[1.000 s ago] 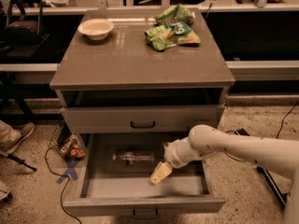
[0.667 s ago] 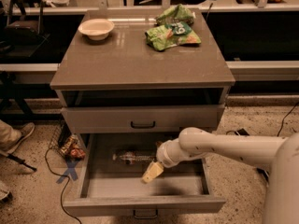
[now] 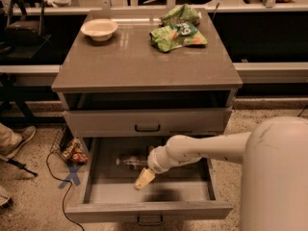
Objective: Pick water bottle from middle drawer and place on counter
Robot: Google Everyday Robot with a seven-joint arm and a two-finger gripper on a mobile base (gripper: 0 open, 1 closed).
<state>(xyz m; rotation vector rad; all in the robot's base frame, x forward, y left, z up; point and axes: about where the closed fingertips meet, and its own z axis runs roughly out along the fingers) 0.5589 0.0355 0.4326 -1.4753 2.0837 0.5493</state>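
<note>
Reaching looked to be the step in hand: the cream-tipped gripper (image 3: 144,178) hung inside the open grey middle drawer (image 3: 90,177), its jaws' spread impossible to tell, and the small clear plastic water bottle (image 3: 131,161) lay alone just beyond them. Next they would likely need to straddle it, then lift it to the glossy grey-brown desk (image 3: 134,66) above, which held a white bowl (image 3: 99,29) and green snack bags (image 3: 178,30)

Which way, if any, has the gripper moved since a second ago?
Yes. The gripper has slid left inside the open drawer, toward its left wall, in front of the bottle.
</note>
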